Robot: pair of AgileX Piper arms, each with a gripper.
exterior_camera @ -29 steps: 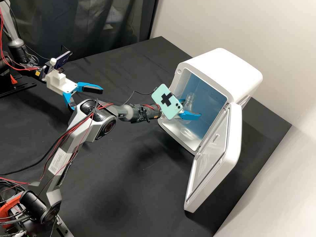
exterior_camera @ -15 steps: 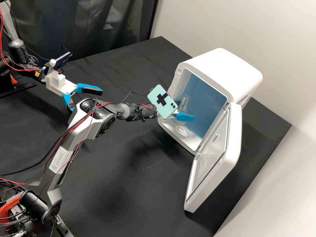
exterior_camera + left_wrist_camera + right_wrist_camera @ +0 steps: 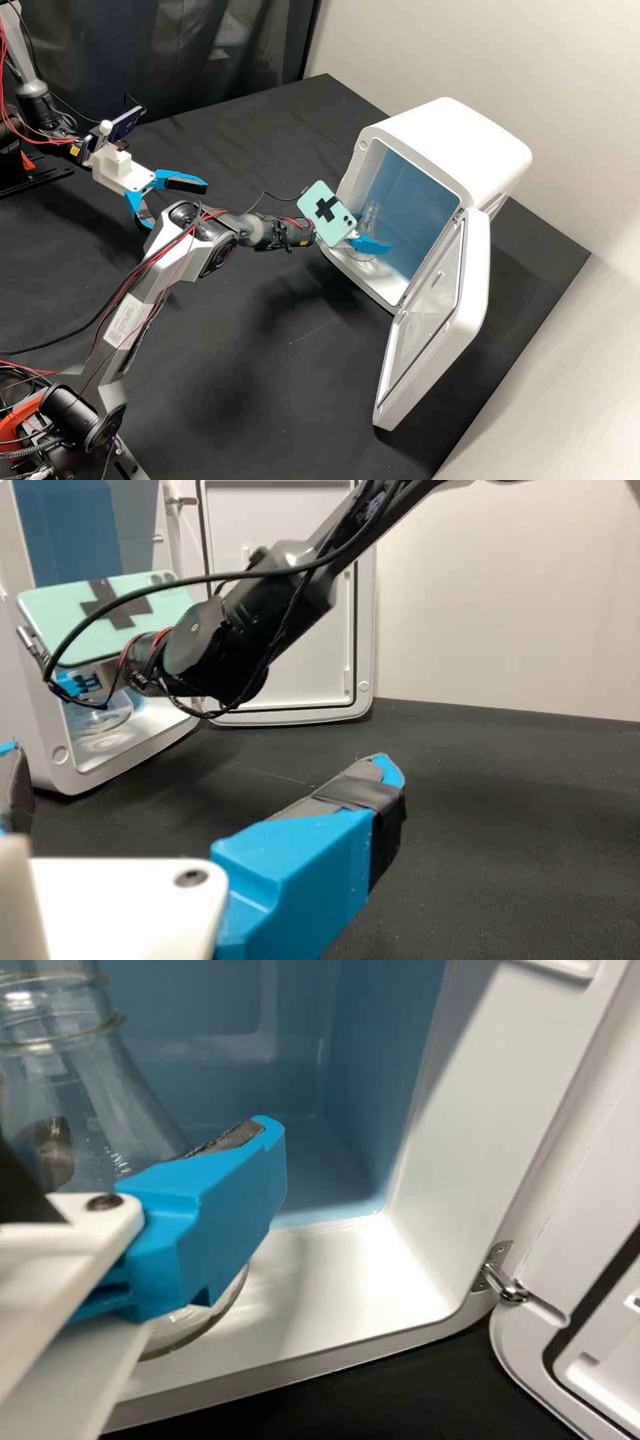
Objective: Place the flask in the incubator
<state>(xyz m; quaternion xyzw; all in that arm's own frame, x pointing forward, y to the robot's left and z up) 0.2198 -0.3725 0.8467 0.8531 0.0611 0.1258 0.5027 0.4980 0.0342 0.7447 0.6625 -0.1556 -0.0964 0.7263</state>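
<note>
A clear glass flask (image 3: 372, 213) stands upright just inside the mouth of the white incubator (image 3: 460, 147), above its white front floor. My right gripper (image 3: 365, 245) is shut on the flask's wide lower body. One blue finger (image 3: 210, 1210) lies against the glass of the flask (image 3: 70, 1110), whose base looks to be touching the floor. The incubator door (image 3: 433, 313) hangs open to the right. My left gripper (image 3: 165, 195) is open and holds nothing, hovering over the bench at the back left, far from the incubator (image 3: 40, 750).
The right arm's dark forearm (image 3: 267, 230) and mint wrist camera (image 3: 327, 212) stretch across the bench toward the opening. The interior walls are blue (image 3: 330, 1070). A door hinge (image 3: 505, 1285) sits at the lower corner. Dark curtains hang behind, and cables lie at the left.
My right gripper has drawn back toward the incubator's front lip and come down, carrying the flask with it. The left gripper has barely shifted.
</note>
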